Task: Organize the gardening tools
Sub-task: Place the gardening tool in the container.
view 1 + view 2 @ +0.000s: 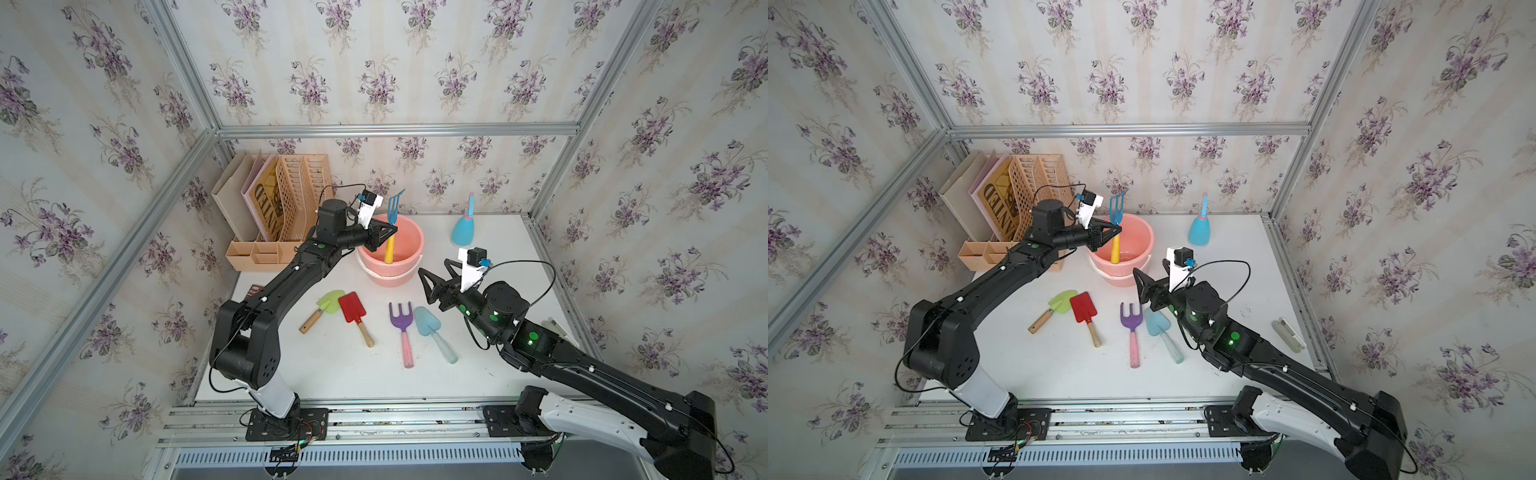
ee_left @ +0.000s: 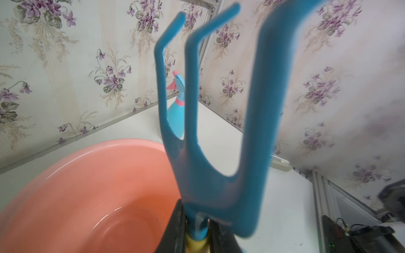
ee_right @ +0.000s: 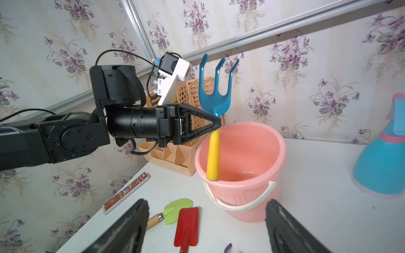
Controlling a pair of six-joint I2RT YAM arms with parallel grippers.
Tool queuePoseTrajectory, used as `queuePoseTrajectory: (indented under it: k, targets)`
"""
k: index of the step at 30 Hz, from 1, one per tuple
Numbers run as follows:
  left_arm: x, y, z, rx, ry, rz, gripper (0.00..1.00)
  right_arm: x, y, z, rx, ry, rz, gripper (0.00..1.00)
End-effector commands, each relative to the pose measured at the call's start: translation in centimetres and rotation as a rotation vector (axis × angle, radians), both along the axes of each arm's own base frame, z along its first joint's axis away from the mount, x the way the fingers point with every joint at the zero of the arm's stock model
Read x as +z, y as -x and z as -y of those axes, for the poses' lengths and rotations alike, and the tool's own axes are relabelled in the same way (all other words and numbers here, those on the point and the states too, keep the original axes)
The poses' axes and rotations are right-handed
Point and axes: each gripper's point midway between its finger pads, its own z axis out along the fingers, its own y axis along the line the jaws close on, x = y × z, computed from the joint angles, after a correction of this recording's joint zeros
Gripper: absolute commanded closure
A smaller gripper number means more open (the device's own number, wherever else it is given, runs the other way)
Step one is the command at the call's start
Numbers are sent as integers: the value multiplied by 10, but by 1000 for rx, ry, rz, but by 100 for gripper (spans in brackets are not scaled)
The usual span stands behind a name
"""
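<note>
Blue fork (image 2: pixel 219 186), hard against the left wrist lens, is pinched at its neck by the left gripper (image 1: pixel 392 233), tines up, with its yellow handle hanging inside the pink bucket (image 1: pixel 417 245). Right gripper (image 1: pixel 433 266): jaws spread, empty, above the surface (image 1: pixel 332 374) beside the bucket. Lime spade (image 1: pixel 331 302), red spade (image 1: pixel 352 307), purple fork (image 1: pixel 401 320) and trowel (image 1: pixel 427 322) lie on the surface in front. Spray bottle (image 1: pixel 463 232) stands behind.

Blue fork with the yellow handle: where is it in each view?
Top view: blue fork upright at back centre, handle over the pink bucket.
Top view: fork likewise, over the bucket.
Left wrist: fork fills the centre, blurred, close up.
Right wrist: fork upper centre, tines up.
Shared landmark: pink bucket, in all four.
</note>
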Motion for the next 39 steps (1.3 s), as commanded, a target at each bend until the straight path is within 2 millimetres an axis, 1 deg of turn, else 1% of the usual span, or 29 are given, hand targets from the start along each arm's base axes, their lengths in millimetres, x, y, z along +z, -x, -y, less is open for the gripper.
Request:
queuePoseTrajectory:
  k: [1,5,9,16,21,27,28,30,33,35,38,39]
  targets:
    - [16,-26,-1,40,-4,155,100,-2,-2,10,-46,19,0,13]
    - [7,-38,1,55,-16,191,100,-3,-1,12,-52,17,-3,13]
    - [-11,-42,-2,83,-26,210,100,-5,-2,12,-55,22,-4,12]
    - [-41,-57,-1,118,-53,238,100,-6,-6,1,-32,26,-5,12]
    - [-49,-67,4,114,-25,248,100,-5,-7,-1,-31,27,-5,12]
    - [-64,-74,8,104,-14,232,100,-6,-6,5,-49,28,-10,12]
    - [-65,-75,9,100,-15,231,96,-6,-6,5,-49,28,-10,12]
    - [-67,-75,10,95,-16,230,94,-7,-6,6,-50,31,-12,12]
    - [-68,-74,10,94,-24,228,86,-6,-7,6,-54,29,-11,12]
    - [-70,-74,10,96,-34,227,84,-6,-7,6,-55,29,-11,12]
    - [-72,-73,9,99,-51,232,77,-6,-7,6,-55,30,-11,12]
    - [-71,-73,9,101,-51,233,73,-6,-7,5,-55,29,-10,12]
